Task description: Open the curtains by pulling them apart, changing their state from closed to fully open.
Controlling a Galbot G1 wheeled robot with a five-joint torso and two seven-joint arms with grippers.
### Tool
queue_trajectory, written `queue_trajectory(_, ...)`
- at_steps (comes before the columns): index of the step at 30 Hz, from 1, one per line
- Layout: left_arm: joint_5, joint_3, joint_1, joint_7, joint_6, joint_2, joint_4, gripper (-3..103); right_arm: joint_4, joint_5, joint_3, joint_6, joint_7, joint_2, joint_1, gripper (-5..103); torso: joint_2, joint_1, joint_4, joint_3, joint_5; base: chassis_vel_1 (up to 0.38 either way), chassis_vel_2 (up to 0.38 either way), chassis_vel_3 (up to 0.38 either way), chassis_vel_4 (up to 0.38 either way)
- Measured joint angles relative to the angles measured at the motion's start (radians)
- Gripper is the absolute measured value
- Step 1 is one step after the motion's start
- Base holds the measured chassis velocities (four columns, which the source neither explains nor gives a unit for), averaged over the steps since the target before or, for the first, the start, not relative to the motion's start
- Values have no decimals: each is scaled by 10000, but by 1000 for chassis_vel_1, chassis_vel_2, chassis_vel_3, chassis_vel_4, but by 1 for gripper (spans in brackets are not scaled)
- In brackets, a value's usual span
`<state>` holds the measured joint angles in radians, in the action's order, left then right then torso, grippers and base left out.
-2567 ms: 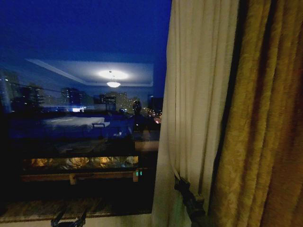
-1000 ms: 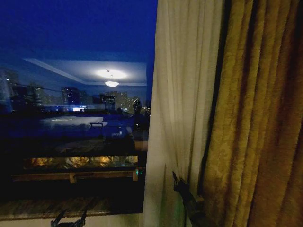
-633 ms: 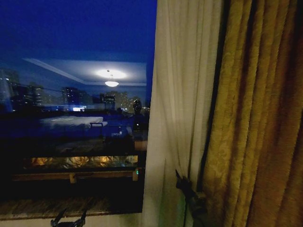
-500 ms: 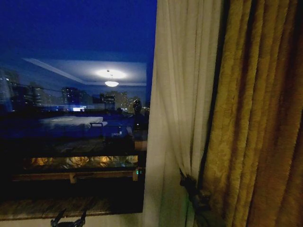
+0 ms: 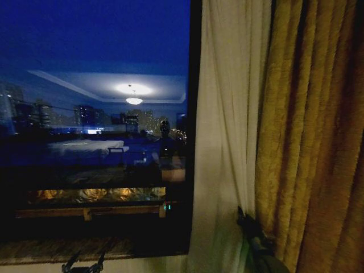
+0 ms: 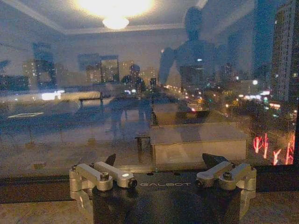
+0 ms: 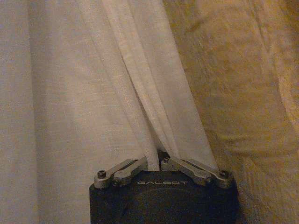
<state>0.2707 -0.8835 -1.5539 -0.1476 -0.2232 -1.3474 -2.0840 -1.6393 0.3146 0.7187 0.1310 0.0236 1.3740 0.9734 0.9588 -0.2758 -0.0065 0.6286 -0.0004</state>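
Right gripper (image 7: 155,164), jaws clamped on a fold of the sheer curtain (image 5: 227,142) gathered beside the golden drape (image 5: 313,142); left gripper (image 6: 161,173), jaws apart, low before the window (image 5: 96,114).

Down at the near edge runs the window sill (image 5: 51,250), a dark, mottled stone ledge stretching from the far left across to the sheer curtain (image 5: 222,170) on the right. The curtain's hem drops past the sill's right end. Nothing I can make out lies on the ledge.
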Motion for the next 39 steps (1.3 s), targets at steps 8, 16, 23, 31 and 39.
queue_trajectory(8,82,-87,-104,-3,51,35,-49,100,1450,413,422,-358,-3,0,-794,0,1,0,0,0,0,0,0,0,0)
queue_trajectory(16,118,-109,-132,-3,64,20,-116,100,2388,505,732,-644,60,0,-1258,0,1,0,-3,0,-1,0,0,0,0)
queue_trajectory(23,115,-105,-164,-3,69,-14,-126,100,2793,483,882,-755,191,-2,-1511,0,2,0,1,-1,0,0,0,0,0)
queue_trajectory(31,21,-34,-99,0,72,-102,-136,100,779,513,454,-240,236,0,-526,16,-2,-1,-6,4,2,0,0,0,0)
queue_trajectory(39,-26,-23,-54,5,28,-134,-98,100,-1611,509,-600,478,-85,0,707,49,-1,-1,0,1,2,0,0,0,0)
